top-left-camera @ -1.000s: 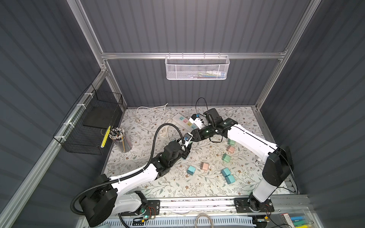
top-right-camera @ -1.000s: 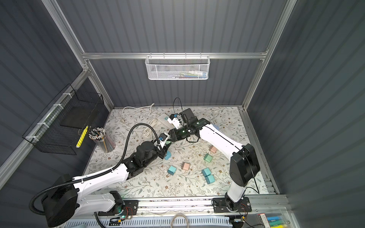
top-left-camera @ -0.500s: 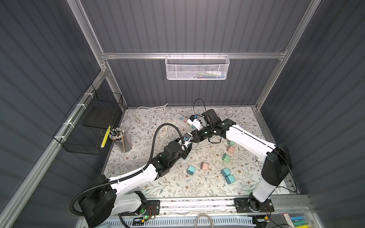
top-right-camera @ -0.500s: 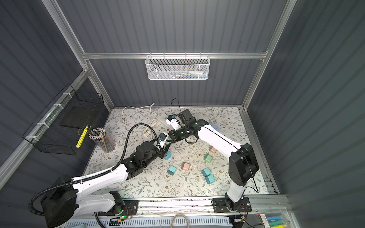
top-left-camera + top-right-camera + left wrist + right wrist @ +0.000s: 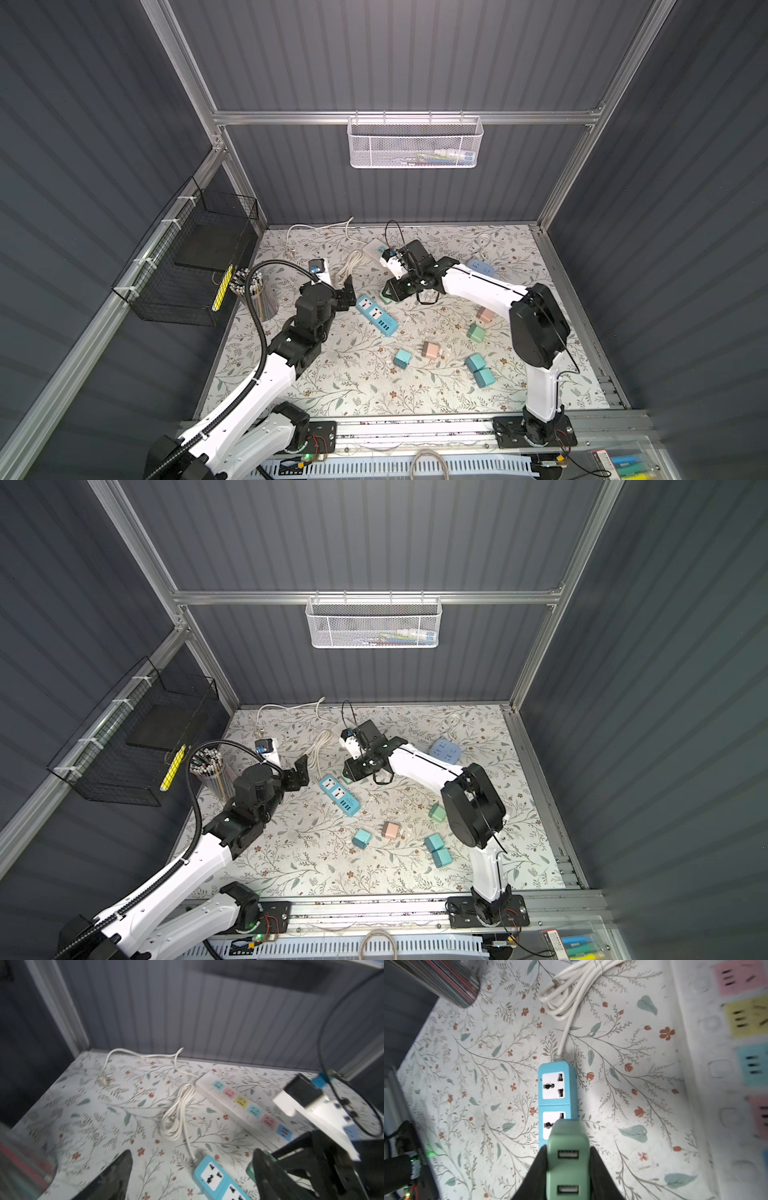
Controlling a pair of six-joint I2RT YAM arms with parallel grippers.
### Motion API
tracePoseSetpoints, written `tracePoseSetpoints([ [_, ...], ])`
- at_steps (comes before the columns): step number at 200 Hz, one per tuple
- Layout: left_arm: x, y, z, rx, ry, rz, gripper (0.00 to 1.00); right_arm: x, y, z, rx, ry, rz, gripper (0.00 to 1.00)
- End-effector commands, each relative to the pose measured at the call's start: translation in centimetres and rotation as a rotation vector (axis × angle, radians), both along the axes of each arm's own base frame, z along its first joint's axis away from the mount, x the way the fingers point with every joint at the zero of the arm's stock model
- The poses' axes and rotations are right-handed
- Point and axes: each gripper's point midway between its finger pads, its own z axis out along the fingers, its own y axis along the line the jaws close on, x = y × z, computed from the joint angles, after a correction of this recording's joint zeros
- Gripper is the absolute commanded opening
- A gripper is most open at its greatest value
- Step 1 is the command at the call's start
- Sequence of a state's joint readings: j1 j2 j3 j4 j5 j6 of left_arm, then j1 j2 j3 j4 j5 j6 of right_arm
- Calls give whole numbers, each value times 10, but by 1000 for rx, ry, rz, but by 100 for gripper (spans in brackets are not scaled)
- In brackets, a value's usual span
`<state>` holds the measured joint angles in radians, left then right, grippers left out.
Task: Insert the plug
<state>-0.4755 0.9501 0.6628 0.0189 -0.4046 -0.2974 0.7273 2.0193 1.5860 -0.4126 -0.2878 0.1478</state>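
The flowered worktop [image 5: 374, 386] carries a long white power strip [image 5: 239, 1105] toward 12 o'clock and a shorter blue power strip [image 5: 376, 318] near its middle. The left fingers [image 5: 118, 1172] stand wide apart and empty at 9 o'clock of the blue power strip. The right fingers [image 5: 537, 1167] are clamped on the green plug [image 5: 568, 1147], held close at the blue power strip's 1 o'clock, not yet inserted
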Motion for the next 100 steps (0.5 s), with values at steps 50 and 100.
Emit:
tracePoseSetpoints([
  [50,24,29,-33,-171,256,108,91,15,43,2,-26,-166,-13,17],
  [100,28,31,-34,-177,258,102,91,28,50,-11,-63,-190,-46,17],
])
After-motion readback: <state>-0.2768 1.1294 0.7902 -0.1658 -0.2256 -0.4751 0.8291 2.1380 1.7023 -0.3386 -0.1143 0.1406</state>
